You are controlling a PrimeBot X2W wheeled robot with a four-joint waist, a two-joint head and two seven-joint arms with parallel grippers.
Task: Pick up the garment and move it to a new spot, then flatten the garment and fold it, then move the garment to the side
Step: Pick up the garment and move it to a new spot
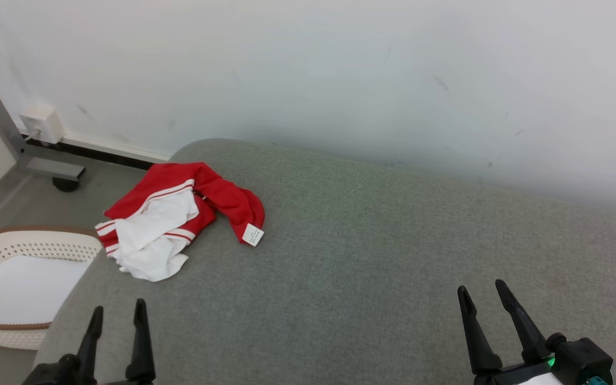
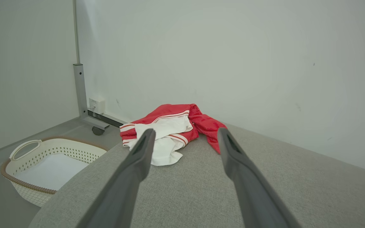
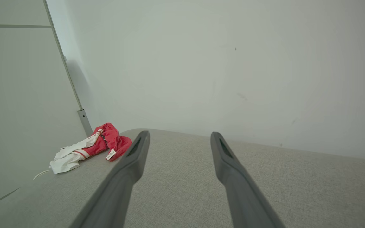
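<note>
Garment [image 1: 179, 216] askew on cushion [image 1: 367, 256], white end near-left, red far-right

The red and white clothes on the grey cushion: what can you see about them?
The garment is soft-looking red cloth with white parts and striped bands. It lies crumpled in a heap at the far left edge of the grey cushion. A small white tag sticks out. Nothing else touches it.

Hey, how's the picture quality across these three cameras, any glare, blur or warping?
Head view: soft even light, garment sharp, no glare. Left wrist view: left gripper looms soft-edged up close, wall darkens toward the corners. Right wrist view: right gripper likewise soft, metal post leans off vertical.
</note>
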